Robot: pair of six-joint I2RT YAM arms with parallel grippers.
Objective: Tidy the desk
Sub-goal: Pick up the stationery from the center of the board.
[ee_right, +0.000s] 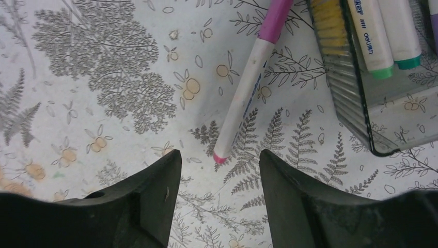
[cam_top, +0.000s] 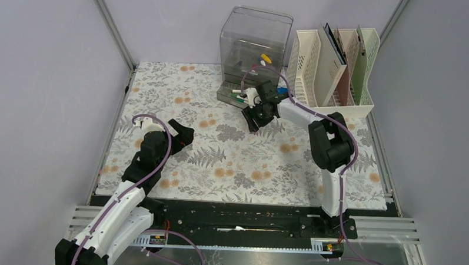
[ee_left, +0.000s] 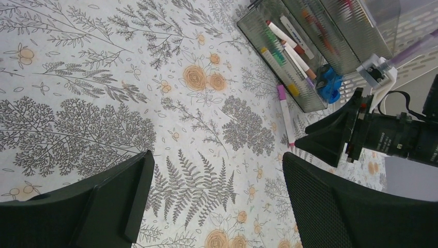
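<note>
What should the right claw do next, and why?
Probably lower the open right gripper a little and close on the pink-capped marker. It lies loose on the desk, its tip in line with the gap between the fingers, outside the clear tray holding the other markers.

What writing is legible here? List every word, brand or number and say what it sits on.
"deli": on the green-tipped white marker in the clear tray.
Blue print along the pink marker lying on the desk: too blurred to read.
White print on the right arm's black housing, left wrist view: too small to read.
</note>
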